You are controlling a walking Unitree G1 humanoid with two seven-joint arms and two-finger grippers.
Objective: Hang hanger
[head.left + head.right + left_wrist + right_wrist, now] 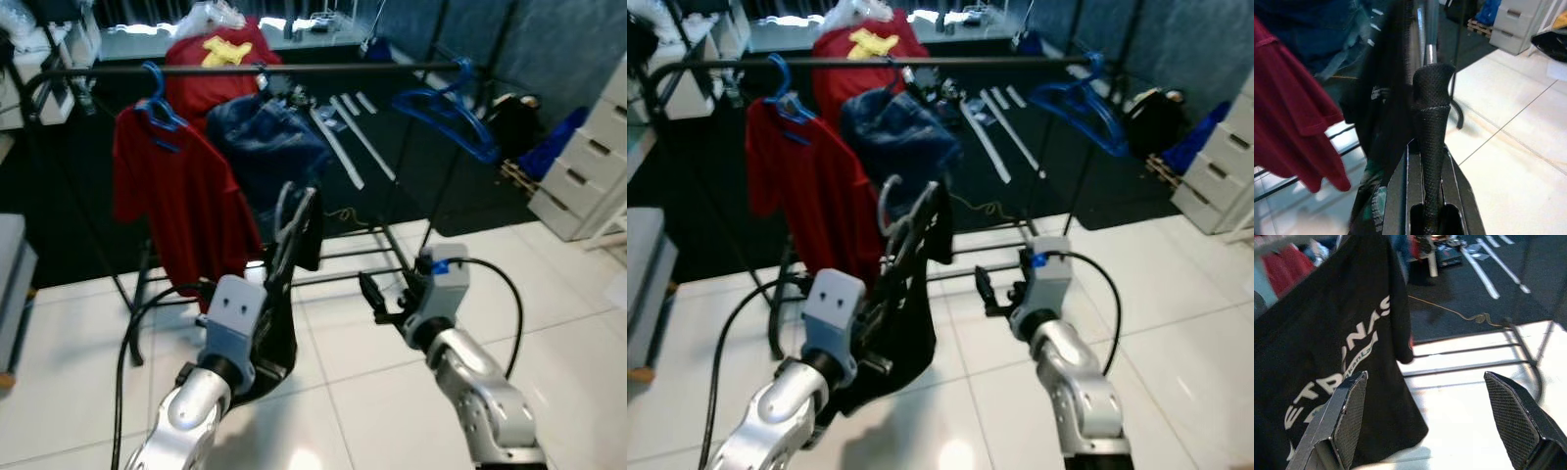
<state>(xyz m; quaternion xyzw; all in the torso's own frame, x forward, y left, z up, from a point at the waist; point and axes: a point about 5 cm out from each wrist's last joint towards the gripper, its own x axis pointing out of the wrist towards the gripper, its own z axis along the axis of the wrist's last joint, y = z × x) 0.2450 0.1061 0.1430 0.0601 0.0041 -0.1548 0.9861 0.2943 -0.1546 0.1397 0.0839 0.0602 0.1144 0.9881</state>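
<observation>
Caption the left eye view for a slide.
Left gripper holds a hanger with a black T-shirt below the garment rail; open right gripper waits beside it.

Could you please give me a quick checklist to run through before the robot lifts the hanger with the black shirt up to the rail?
1. Grip: left gripper shut on the hanger carrying the black shirt: ok.
2. Hook free: the hanger's hook stands clear above the shirt: ok.
3. Rail space: the rail is bare between the blue jeans and the empty blue hanger: ok.
4. Height: the hook sits well below the rail, not yet on it: not ok.
5. Right gripper: open, holding nothing, beside the shirt: ok.
6. Hook's facing relative to the rail: cannot tell.
</observation>
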